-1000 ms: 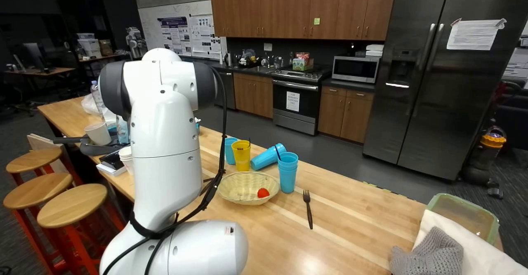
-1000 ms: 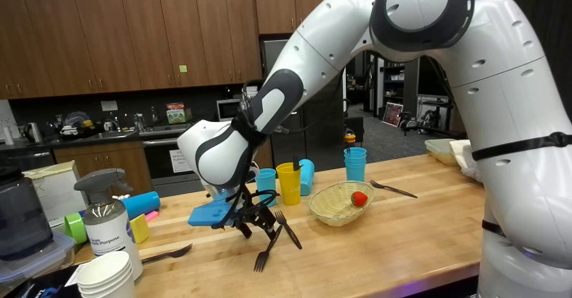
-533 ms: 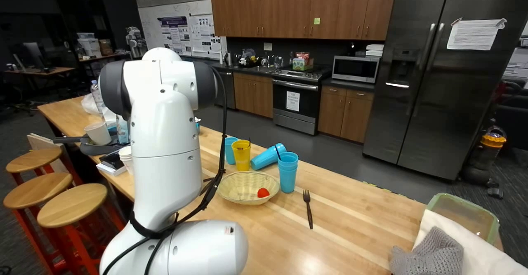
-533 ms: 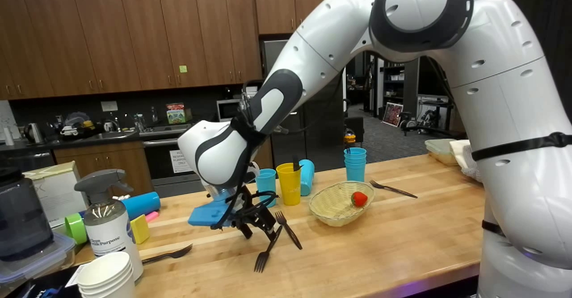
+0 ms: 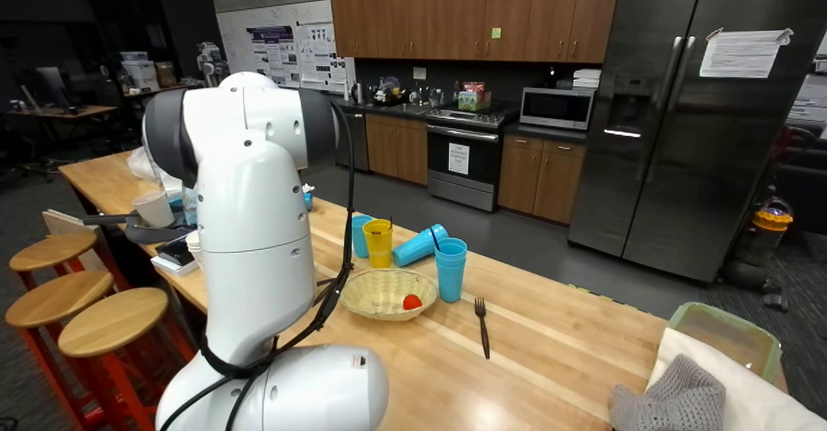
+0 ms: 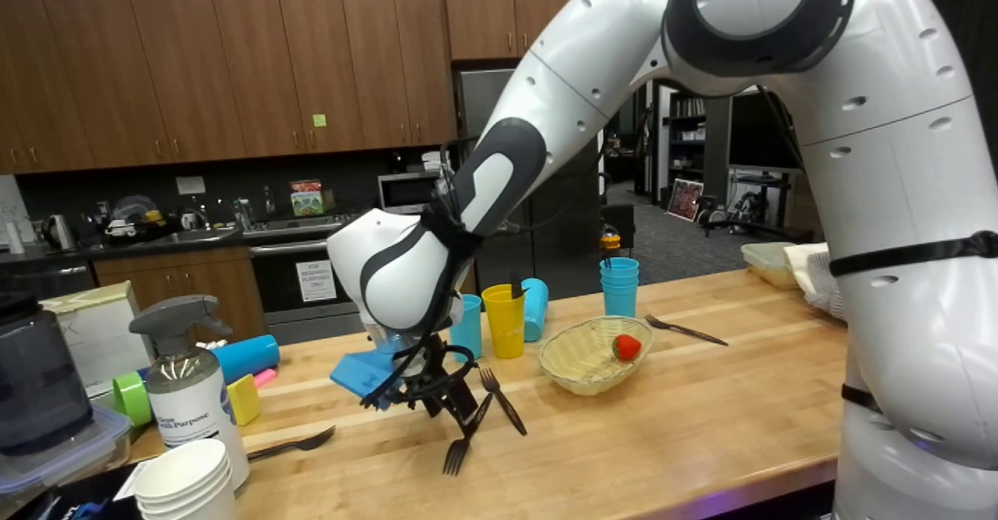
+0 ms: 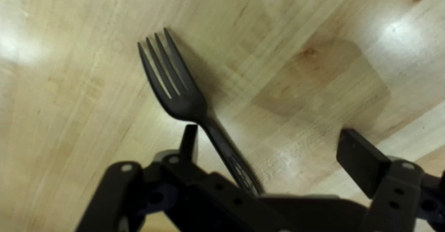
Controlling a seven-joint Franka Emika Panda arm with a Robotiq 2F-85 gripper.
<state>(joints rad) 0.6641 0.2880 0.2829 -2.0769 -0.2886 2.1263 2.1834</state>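
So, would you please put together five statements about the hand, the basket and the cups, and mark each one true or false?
1. The hand stands open. True.
2. A strawberry lies in the woven basket. True.
3. The hand grips the strawberry. False: it holds nothing; in the wrist view a black fork shows partly between its jaws.
4. The yellow cup stands upright. True.
5. No cup lies on its side. False: a blue cup does.

Both exterior views facing cabinets [image 6: 249, 68] across shared table [image 6: 702, 403], wrist view looking closely down at fork [image 7: 207, 120]
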